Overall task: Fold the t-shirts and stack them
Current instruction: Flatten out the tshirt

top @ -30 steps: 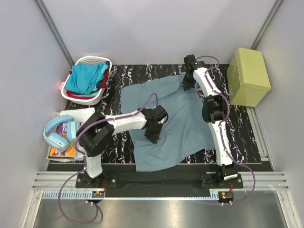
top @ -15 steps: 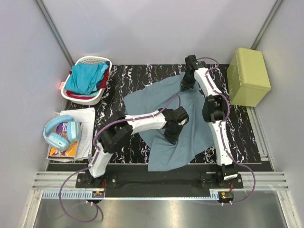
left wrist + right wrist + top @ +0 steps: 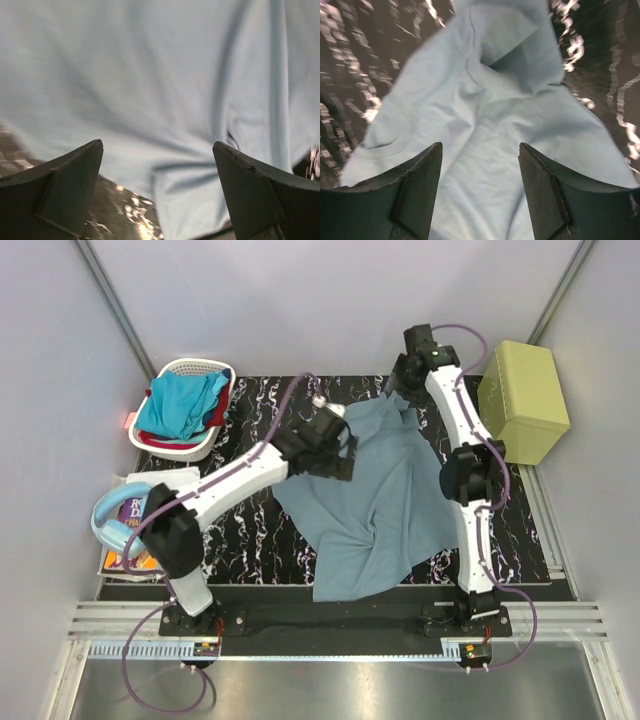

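left jaws swung back, apart | grey-blue tee (image 3: 390,510) bunched | mat (image 3: 250,530) bare left

A table (image 3: 250,405) topped in black, white-veined marble pattern was enclosed by plain pale grey walls (image 3: 320,300), braced at the corners by slanted metal struts (image 3: 106,295). An olive-green box (image 3: 522,400) was set at the right edge. Aluminium rails (image 3: 330,640) were fixed along the near side. Everything was lit evenly, with only soft shadows cast.
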Robot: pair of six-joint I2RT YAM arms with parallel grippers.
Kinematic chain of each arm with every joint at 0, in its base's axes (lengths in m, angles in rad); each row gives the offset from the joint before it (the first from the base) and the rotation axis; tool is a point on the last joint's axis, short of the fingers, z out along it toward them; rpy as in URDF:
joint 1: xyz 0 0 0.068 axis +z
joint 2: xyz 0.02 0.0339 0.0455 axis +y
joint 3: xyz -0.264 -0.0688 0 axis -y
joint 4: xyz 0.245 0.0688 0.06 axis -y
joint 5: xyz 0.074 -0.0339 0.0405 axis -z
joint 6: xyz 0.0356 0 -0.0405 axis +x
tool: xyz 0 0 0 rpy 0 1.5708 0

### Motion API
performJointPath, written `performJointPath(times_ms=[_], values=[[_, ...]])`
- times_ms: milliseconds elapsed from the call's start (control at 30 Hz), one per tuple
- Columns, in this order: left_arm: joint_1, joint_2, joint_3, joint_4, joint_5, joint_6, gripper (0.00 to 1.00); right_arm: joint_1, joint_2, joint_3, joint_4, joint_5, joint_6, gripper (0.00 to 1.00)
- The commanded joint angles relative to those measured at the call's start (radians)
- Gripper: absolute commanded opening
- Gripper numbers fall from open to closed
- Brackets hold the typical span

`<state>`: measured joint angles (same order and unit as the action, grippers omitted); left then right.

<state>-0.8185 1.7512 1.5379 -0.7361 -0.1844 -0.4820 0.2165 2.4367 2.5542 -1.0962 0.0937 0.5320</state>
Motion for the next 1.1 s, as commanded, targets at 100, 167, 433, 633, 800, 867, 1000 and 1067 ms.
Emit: performJointPath(times_ms=[100, 167, 433, 633, 800, 867, 1000, 1067], values=[[0.163, 0.004, -0.041, 0.076, 0.026, 0.020, 0.99, 0.003, -0.293, -0.278, 0.028, 0.107, -0.023, 0.68], [0.191, 0.025, -0.035, 0.089, 0.031, 0.042, 0.98, 0.003, -0.384, -0.391, 0.061, 0.129, -0.015, 0.68], [0.303, 0.191, 0.037, 0.080, 0.103, 0.033, 0.89, 0.006, -0.689, -0.885, 0.226, 0.141, 0.040, 0.66], [0.352, 0.260, 0.103, 0.061, 0.123, 0.040, 0.88, 0.020, -0.795, -1.049, 0.228, 0.143, 0.066, 0.66], [0.357, 0.306, 0.143, 0.046, 0.131, 0.046, 0.88, 0.035, -0.817, -1.164, 0.229, 0.135, 0.091, 0.66], [0.360, 0.326, 0.149, 0.043, 0.135, 0.052, 0.87, 0.043, -0.812, -1.213, 0.234, 0.121, 0.098, 0.66], [0.371, 0.358, 0.168, 0.040, 0.161, 0.056, 0.86, 0.070, -0.808, -1.304, 0.262, 0.106, 0.129, 0.66], [0.378, 0.370, 0.174, 0.038, 0.169, 0.057, 0.86, 0.086, -0.809, -1.345, 0.277, 0.103, 0.144, 0.66]])
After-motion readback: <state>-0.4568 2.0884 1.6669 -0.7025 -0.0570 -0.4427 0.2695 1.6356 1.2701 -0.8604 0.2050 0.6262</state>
